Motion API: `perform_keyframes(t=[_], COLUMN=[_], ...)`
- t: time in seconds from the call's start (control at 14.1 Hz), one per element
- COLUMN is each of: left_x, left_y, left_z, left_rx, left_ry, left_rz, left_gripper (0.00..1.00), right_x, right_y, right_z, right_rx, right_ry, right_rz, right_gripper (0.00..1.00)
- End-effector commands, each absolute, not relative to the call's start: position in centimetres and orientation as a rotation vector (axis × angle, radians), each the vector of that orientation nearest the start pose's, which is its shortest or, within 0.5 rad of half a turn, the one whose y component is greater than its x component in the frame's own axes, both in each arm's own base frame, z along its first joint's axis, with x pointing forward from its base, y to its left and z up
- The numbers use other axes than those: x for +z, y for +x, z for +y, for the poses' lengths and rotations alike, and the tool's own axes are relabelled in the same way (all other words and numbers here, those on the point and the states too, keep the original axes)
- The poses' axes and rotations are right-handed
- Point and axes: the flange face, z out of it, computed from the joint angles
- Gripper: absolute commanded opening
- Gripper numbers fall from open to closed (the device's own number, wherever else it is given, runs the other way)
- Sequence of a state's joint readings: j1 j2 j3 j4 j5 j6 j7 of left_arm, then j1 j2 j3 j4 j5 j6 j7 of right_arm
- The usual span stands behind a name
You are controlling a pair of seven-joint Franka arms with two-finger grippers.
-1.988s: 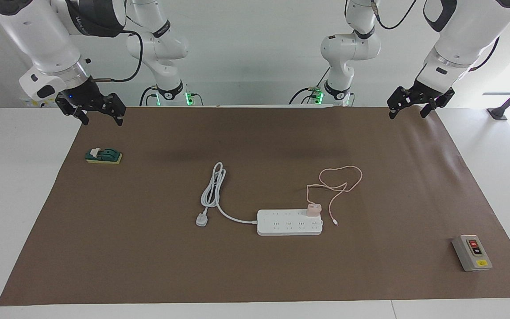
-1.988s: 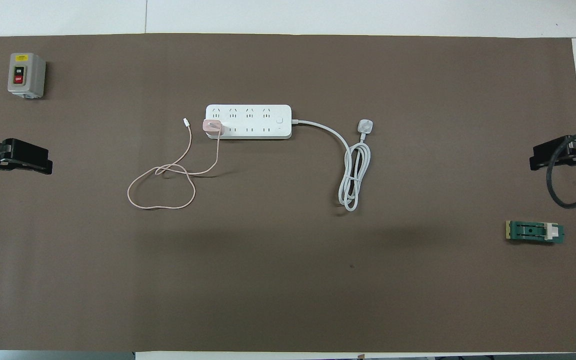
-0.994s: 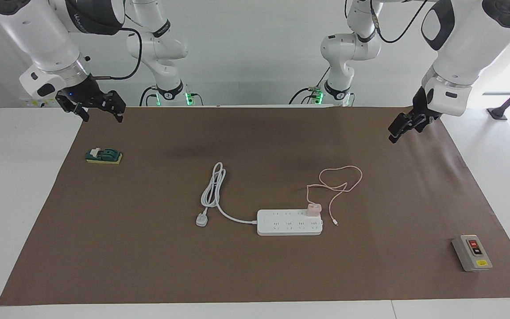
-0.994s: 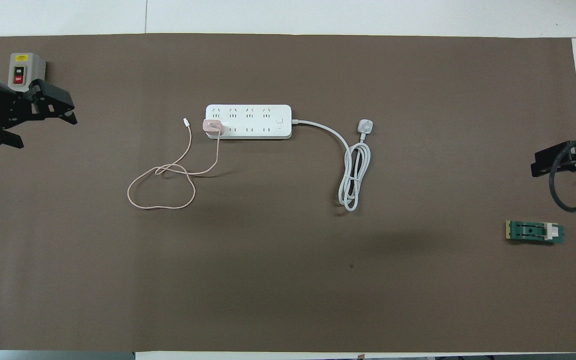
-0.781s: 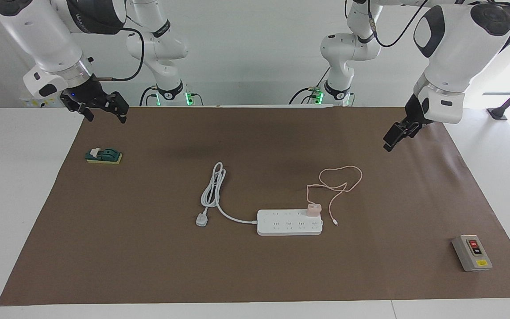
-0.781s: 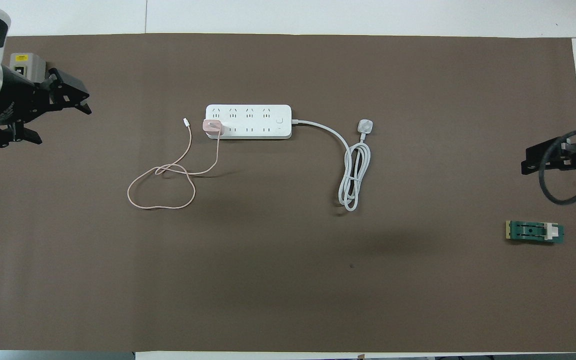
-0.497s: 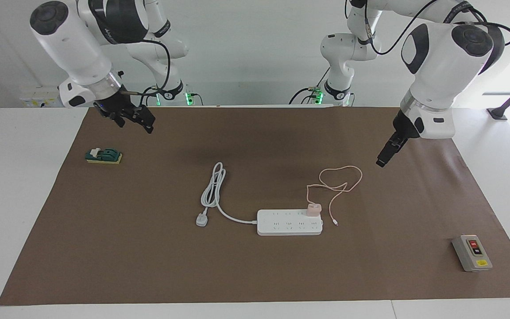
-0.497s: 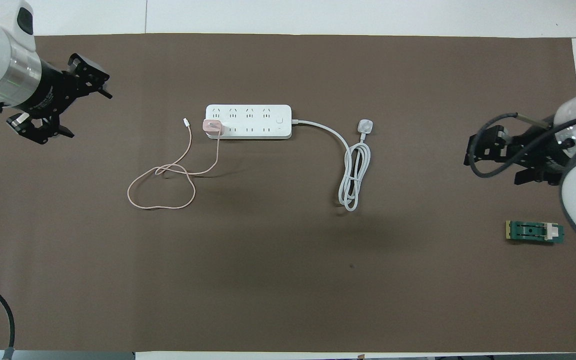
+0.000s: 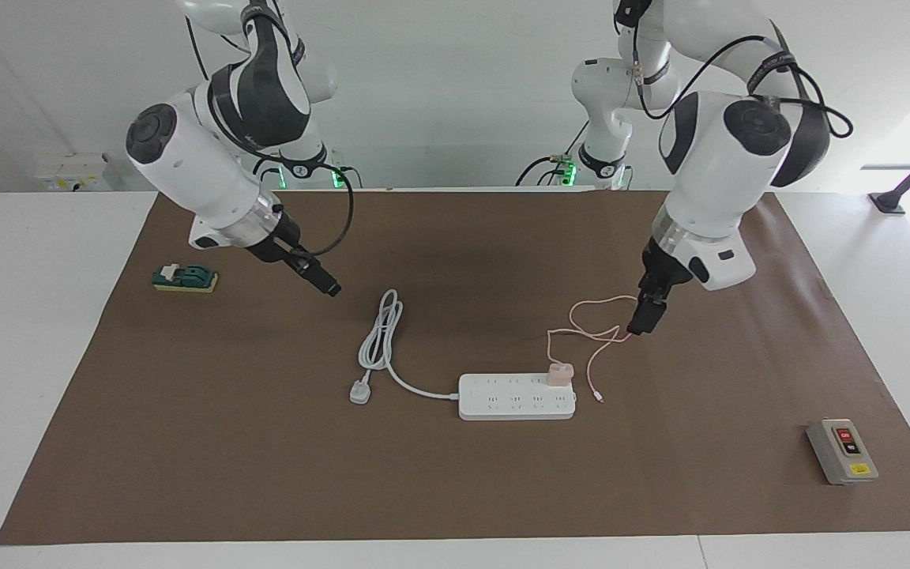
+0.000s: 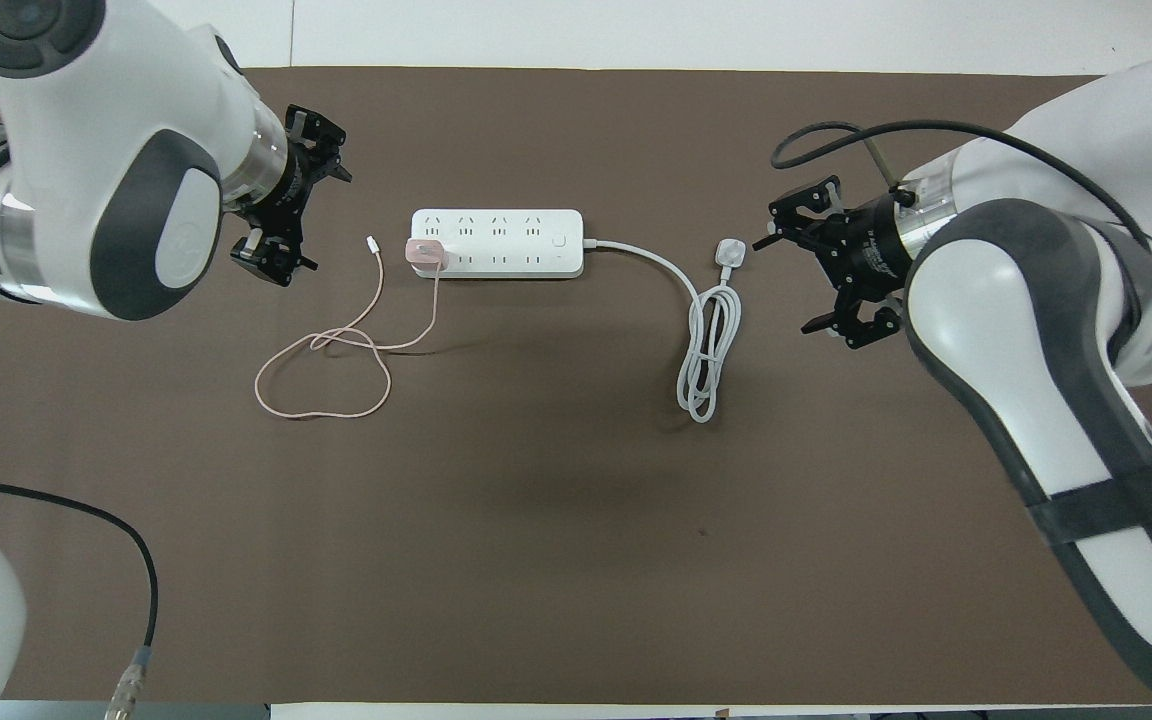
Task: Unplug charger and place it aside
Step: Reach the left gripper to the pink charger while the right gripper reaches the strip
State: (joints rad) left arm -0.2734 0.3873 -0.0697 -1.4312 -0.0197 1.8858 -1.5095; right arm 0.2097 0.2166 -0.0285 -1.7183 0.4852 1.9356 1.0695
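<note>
The pale pink charger [image 9: 559, 372] is plugged into the white power strip [image 9: 502, 399], at its end toward the left arm; it also shows in the overhead view [image 10: 425, 252] on the strip [image 10: 496, 243]. Its thin pink cable [image 9: 609, 316] lies looped on the mat, nearer to the robots than the strip [image 10: 321, 385]. My left gripper [image 9: 637, 320] hangs near the cable's free end, open and empty [image 10: 328, 220]. My right gripper [image 9: 329, 288] is open and empty over the mat beside the white cord [image 10: 781, 285].
The strip's thick white cord [image 9: 382, 332] lies coiled with its plug [image 9: 359, 391] on the brown mat [image 9: 455, 474]. A grey switch box [image 9: 842, 450] sits at the left arm's end. A green part [image 9: 185, 278] sits at the right arm's end.
Both arms have swung in from the table's ends toward the middle and come lower. The left gripper now hangs near the cable's free end. The charger has not moved.
</note>
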Motion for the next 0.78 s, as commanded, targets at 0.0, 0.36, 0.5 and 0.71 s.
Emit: perform_keyframes(t=[0.0,0.36,0.5,0.71], left_x=[42.4,38.5,37.3,37.2], left_y=[65.5,65.9,66.1,66.4], left_z=[-26.8,-28.3,-28.3,-28.0], left_rx=[-0.086,-0.087,-0.074,-0.077], left_ry=[-2.565,-2.446,-2.415,-2.403], left_rz=[-1.881,-1.999,-2.017,-2.059], left_gripper=[1.00,1.00,1.00,1.00], right_x=[43.0,37.1,33.8,30.0], right_y=[64.0,67.7,68.2,70.1], right_z=[18.6,24.6,27.3,28.9], right_rx=[0.490,0.591,0.645,0.716], right_ry=[-2.085,-1.859,-1.753,-1.749], right_rz=[1.618,1.776,1.806,1.817], right_gripper=[1.00,1.00,1.00,1.00])
